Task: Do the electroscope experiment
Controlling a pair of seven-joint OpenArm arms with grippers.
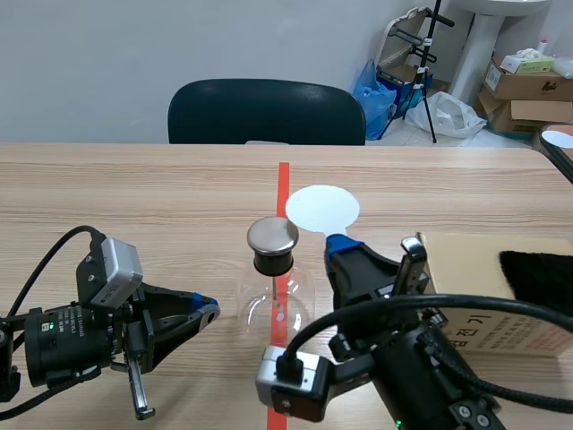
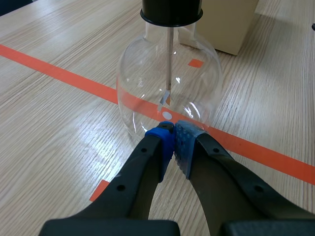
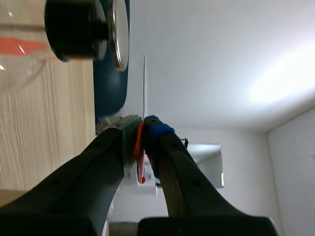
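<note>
Two claws sit nearest us. The left claw (image 1: 206, 311) lies low over the tabletop (image 1: 134, 197), its pads pressed together on nothing. Its tips point at the belly of the glass flask (image 2: 167, 83); from its wrist view we cannot be sure whether they touch the glass or stop just shy of it. The right claw (image 1: 338, 244) is raised and pinches a white disc (image 1: 322, 209) by its near edge, holding it flat.

Between the two claws the flask stands on the red tape line in the middle of the tabletop. A black stopper (image 1: 271, 262) plugs its neck and a round metal cap (image 1: 272, 235) sits on top. In the left wrist view a thin rod runs down from the stopper into the bulb, and a small foil strip (image 2: 166, 97) hangs at its end, close against the rod.

The white disc is just beside the metal cap, on its far right side. In the right wrist view we see the disc edge-on with a gap between it and the cap, so they are near but apart.

We judge the step in hand to be bringing the disc up to the cap. The next move calls for a small, steady sideways approach without bumping the flask, then a look at the foil.

Farther right lies a cardboard box (image 1: 466, 269) with a black cloth (image 1: 537, 273) on it. Beyond the tabletop stands a dark chair (image 1: 266, 112).
</note>
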